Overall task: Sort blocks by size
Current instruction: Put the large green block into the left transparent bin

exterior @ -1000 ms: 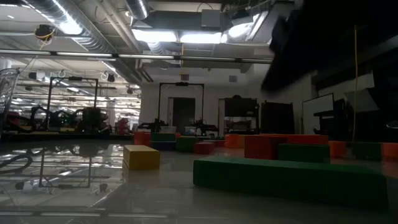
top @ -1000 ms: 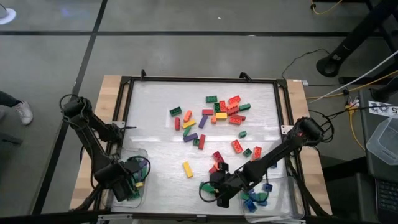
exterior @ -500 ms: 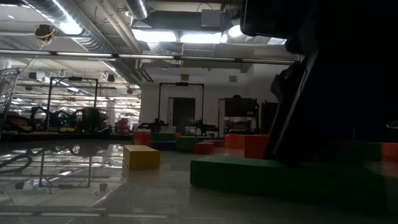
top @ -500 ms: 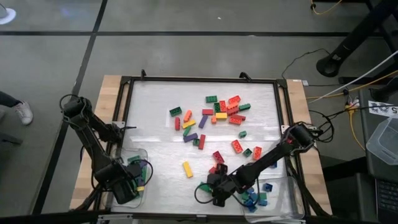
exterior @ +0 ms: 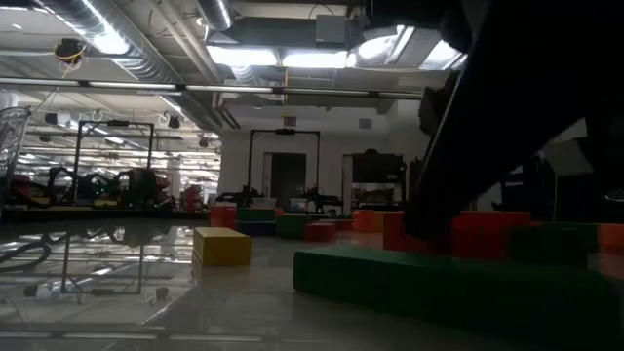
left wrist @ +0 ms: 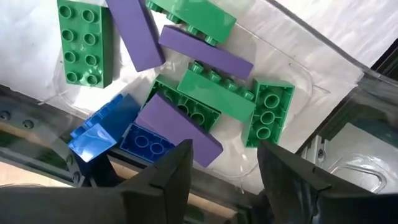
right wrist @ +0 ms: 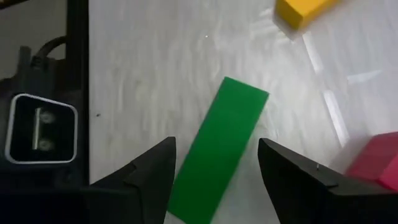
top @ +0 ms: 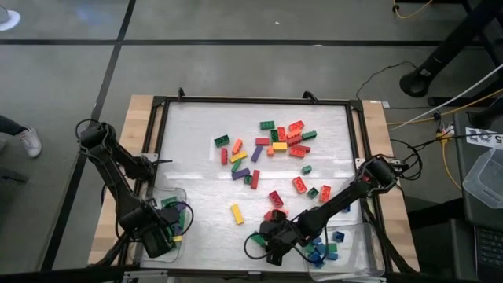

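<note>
**Mara:** Near the table's front edge, the right gripper [right wrist: 214, 163] hung low over a long green rectangular plastic brick [right wrist: 219, 149], its fingers apart and empty, one to each side of the brick's long flanks. Nothing was clamped yet.

**Ivo:** And the left gripper [left wrist: 224, 163]?

**Mara:** It hovered over the clear plastic tray [top: 182, 194] at the table's front left corner, fingers spread and holding nothing, above the long green, purple and blue bricks [left wrist: 198, 93] already lying in it. The loose mixed-colour studded bricks [top: 280, 138] lay scattered across the middle and right of the white table [top: 196, 126]; a few more lay in a second clear tray [top: 352, 244] at the front right.

**Ivo:** How should the pick have gone?

**Mara:** Probably straight down, centred on the brick's middle and squeezing its narrow width, so it could not swivel. The small yellow brick [right wrist: 301, 10] and a red one [right wrist: 376, 168] lay apart from it, leaving room.

**Ivo:** Any writing or brand?

**Mara:** None that could be read.
</note>
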`<state>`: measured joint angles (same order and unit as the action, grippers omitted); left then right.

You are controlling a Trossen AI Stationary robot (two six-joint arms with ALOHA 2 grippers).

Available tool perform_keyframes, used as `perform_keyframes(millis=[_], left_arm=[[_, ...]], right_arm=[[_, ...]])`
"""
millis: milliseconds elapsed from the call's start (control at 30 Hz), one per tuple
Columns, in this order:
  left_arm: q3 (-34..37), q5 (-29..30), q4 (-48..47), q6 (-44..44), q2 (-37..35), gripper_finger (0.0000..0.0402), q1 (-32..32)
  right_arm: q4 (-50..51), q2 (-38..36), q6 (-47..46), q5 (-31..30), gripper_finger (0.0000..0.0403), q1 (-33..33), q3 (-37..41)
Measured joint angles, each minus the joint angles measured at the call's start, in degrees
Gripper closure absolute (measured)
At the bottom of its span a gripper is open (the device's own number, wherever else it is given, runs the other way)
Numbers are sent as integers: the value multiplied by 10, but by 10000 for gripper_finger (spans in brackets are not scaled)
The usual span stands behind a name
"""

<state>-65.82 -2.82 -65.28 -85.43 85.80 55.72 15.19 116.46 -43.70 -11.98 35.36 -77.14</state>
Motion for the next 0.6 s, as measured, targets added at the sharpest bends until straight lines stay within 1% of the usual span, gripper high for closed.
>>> perform_keyframes(millis=[200, 333, 600], left_arm=[[0, 19, 3, -1, 0, 233, 0], [0, 22, 4, -1, 0, 233, 0], [0, 25, 4, -3, 0, 233, 0]], right_arm=[[9, 0, -3, -22, 175, 14, -7], [27, 7, -29, -48, 175, 22, -7], [19, 20, -53, -40, 175, 31, -7]])
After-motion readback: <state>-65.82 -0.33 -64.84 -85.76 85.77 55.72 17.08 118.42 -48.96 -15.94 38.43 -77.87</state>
